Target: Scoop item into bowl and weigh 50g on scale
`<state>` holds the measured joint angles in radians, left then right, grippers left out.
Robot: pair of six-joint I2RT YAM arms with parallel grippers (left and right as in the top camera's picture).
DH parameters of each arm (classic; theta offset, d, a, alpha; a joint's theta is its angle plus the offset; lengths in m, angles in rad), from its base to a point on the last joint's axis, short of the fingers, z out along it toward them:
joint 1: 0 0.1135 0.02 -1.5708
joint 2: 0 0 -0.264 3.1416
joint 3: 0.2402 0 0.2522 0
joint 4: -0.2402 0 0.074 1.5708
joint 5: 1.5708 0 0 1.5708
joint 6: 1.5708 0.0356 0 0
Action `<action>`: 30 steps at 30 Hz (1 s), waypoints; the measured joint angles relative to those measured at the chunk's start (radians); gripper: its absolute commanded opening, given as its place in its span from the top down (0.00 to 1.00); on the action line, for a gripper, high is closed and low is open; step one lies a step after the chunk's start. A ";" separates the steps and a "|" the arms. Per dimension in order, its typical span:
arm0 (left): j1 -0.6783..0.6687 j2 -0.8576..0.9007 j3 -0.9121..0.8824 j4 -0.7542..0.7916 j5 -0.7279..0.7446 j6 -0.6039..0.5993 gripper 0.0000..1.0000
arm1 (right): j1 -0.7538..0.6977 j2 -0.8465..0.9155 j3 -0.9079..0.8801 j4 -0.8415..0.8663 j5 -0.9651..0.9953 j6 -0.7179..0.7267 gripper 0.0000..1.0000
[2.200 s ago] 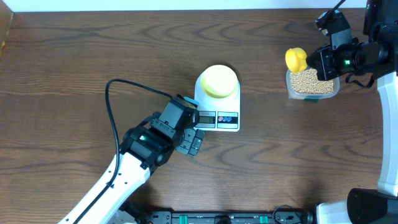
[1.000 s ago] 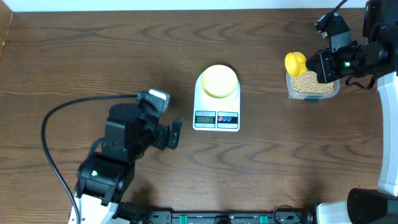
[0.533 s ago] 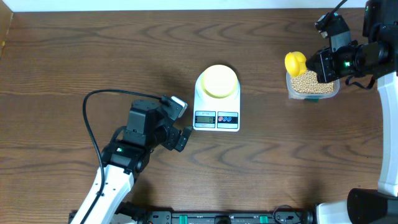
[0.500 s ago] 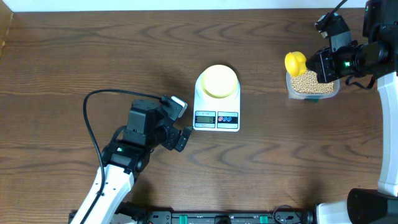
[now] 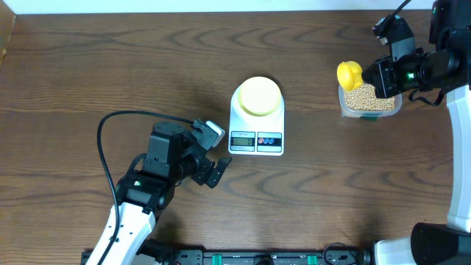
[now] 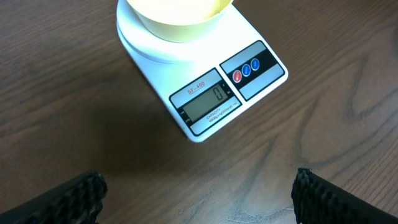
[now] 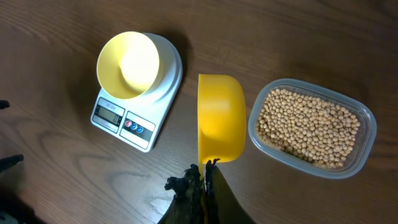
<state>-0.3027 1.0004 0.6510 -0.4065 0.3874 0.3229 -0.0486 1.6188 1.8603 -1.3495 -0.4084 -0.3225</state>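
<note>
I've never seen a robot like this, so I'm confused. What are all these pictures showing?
It's a robot with two arms at a brown table. One picture looks straight down from above. The other two come from little cameras on the wrists, so each shows its own fingers at the bottom edge.

On the table stands a white scale with an empty pale-yellow bowl on top. Its little screen reads zero. Off to the side is a clear tub full of beans.

The right hand is shut on the handle of a bright yellow spoon, held high above the table. The left hand is open, holds nothing, and faces the scale.
</note>
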 measured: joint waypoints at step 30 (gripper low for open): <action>0.000 0.004 0.000 0.048 -0.001 0.000 0.02 | 0.000 0.000 0.000 -0.002 0.000 -0.014 0.99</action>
<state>-0.3027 1.0042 0.6506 -0.3580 0.3866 0.3225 -0.0486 1.6188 1.8603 -1.3510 -0.4088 -0.3367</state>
